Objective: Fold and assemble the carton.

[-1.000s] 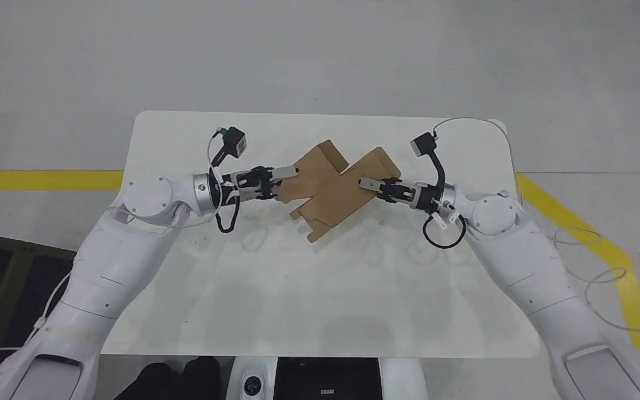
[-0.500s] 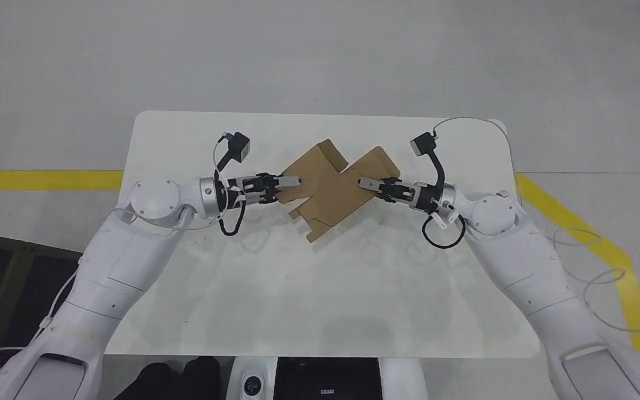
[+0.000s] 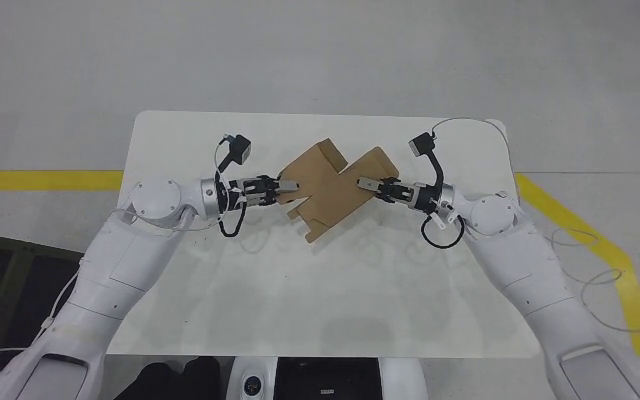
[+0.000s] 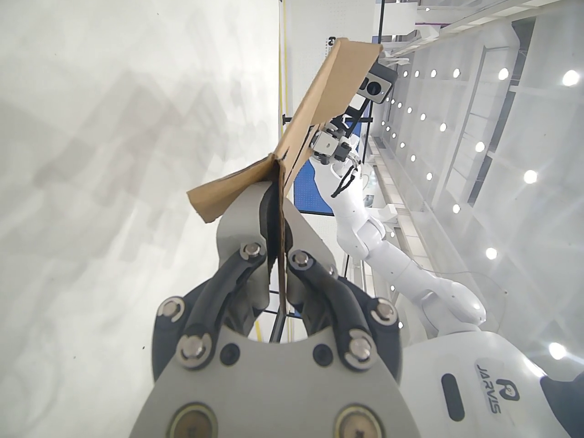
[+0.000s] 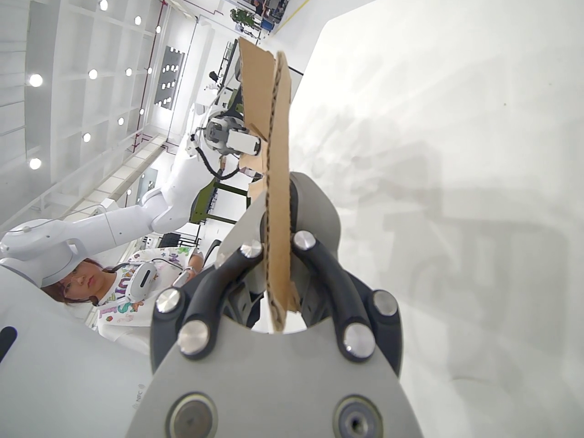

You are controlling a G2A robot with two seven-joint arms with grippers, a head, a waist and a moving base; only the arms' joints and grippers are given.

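carton: brown cardboard blank, not yet a box, part-folded; sits over mid table, toward the far half, strung btwn both grippers.
carton shape: from the top view, 2 panels stick out to the far side w/ a notch btwn them; a narrower flap points toward the robot.
carton edge-on: in the left wrist view the sheet runs straight out from the fingers, and one flap bends off at a crease just past them, toward the table side.
left gripper: on the carton's left edge; jaws closed down to card thickness, sheet clamped btwn them; fingers lie one each side of the card.
right gripper: on the carton's right edge; jaws likewise pinched tight on the card, one finger per face, card edge running back into the palm.
arms: come in from opposite sides, wrists approx level, grippers pointing at each other w/ the carton btwn.
table: white, rounded corners; faint shadows on it on the near side of the carton.
floor: grey; yellow line runs out on either side of the table.
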